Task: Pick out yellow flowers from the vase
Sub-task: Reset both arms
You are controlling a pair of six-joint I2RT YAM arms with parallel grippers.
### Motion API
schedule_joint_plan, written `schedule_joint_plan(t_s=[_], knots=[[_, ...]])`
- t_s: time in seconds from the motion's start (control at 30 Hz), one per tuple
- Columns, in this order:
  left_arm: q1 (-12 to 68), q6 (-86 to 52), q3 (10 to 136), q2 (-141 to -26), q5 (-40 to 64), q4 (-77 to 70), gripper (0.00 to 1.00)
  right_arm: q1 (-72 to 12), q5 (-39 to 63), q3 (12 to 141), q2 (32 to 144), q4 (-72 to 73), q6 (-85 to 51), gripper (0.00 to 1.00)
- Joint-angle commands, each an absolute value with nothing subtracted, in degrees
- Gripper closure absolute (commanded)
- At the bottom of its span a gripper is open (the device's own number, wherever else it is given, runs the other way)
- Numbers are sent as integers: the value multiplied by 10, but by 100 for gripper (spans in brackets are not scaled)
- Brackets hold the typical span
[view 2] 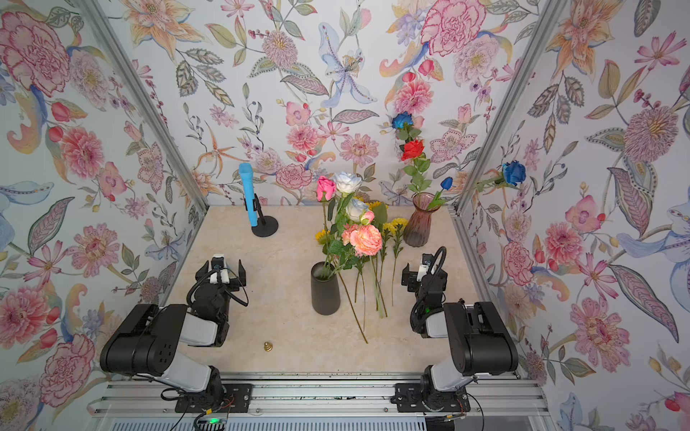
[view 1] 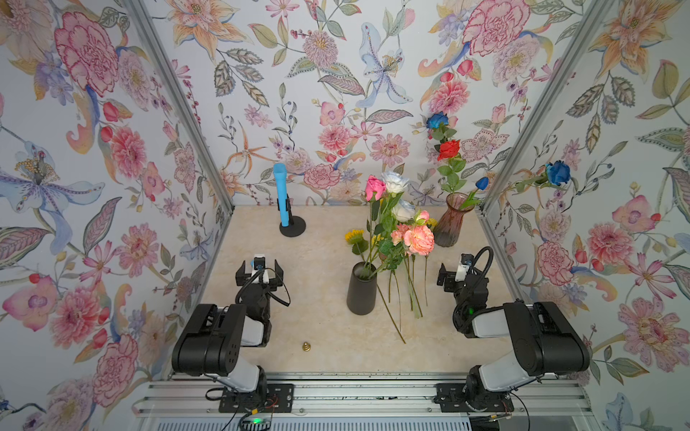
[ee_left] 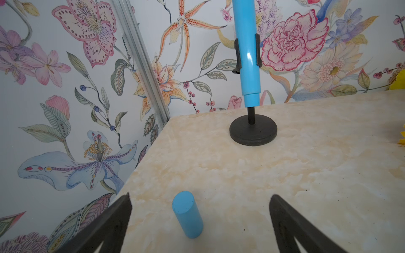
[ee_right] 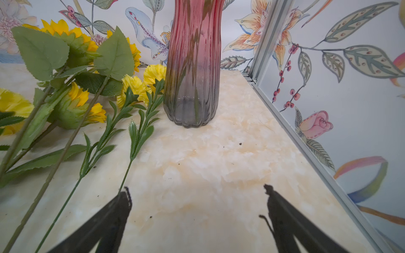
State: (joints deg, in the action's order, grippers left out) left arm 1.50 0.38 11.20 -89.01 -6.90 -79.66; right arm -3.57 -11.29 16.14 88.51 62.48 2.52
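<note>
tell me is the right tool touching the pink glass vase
Apart. The right wrist view shows bare table between the open right tool and the base of the pink glass vase.

The left arm (view 1: pixel 209 336) and right arm (view 1: pixel 541 336) are black, with round shells and light grey parts. Each has a black plate (view 1: pixel 257 397) with screws at the bottom. A black cable (view 1: pixel 485 257) loops on the right one. The left claw (ee_left: pixel 200 197) and right claw (ee_right: pixel 198 190) have pointy black fingers (ee_right: pixel 114 214).

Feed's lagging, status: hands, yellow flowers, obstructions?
Left hand, right hand open, empty. Yellow flowers on table beside black vase; a sunflower behind it. Roses crowd it.
</note>
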Motion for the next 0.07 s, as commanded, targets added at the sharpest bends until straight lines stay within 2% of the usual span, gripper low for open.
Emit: schedule_joint_plan(t_s=[0.0,0.03], knots=[[11,-5,114,-889,-79,-805,0,-30,-100,164,887,644,15,0],[11,-5,115,-889,-79,-806,0,-30,-99,164,887,644,16,0]])
